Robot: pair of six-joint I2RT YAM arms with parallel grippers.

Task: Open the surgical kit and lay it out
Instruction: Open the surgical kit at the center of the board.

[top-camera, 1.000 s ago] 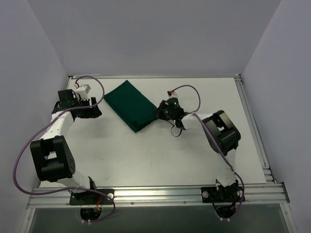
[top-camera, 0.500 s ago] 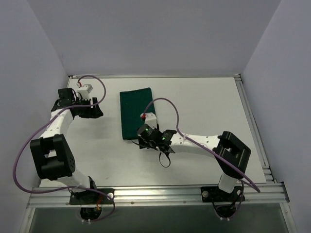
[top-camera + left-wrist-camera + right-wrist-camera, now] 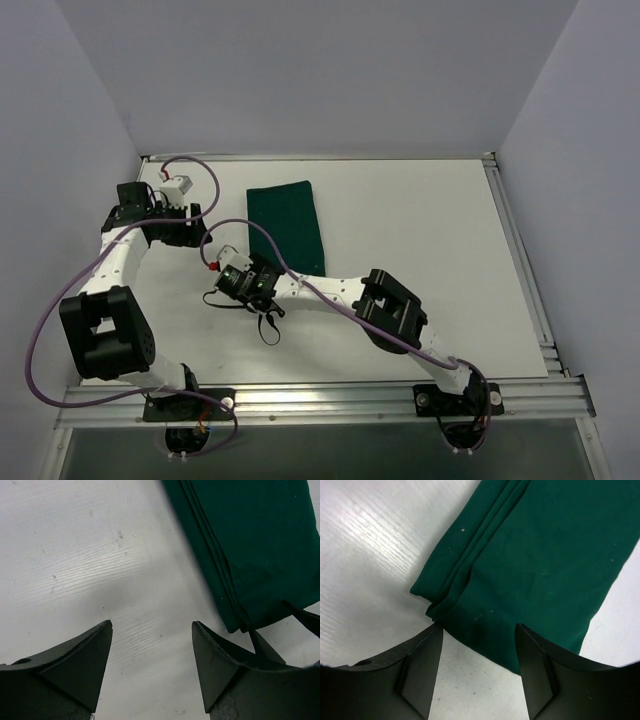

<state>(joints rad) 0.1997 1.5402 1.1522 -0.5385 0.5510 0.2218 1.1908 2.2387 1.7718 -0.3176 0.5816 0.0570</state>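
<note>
Now the surgical kit (image 3: 285,225) is lying as a folded, dark green bundle in the upper middle of the top view, flat on the white counter (image 3: 430,230). Its short far edge is sitting near the back rim of the counter but apart from it. Its long edges are running down the frame, leaning a little to the right.

The right tool (image 3: 477,630) is hovering at the lower left corner of the bundle, with its two fingers spread and pinching nothing. In its own view the stacked fold edges are ending just in front of the fingertips.

The left tool (image 3: 151,627) is hanging at the left of the top view, also spread, with bare counter between its fingers. The layered long edge of the cloth is passing through the upper right of its view.

Right of the bundle, a wide stretch of counter is lying open up to the metal rail (image 3: 512,250). On the left the room is narrower, between the cloth and the left arm (image 3: 120,255).
</note>
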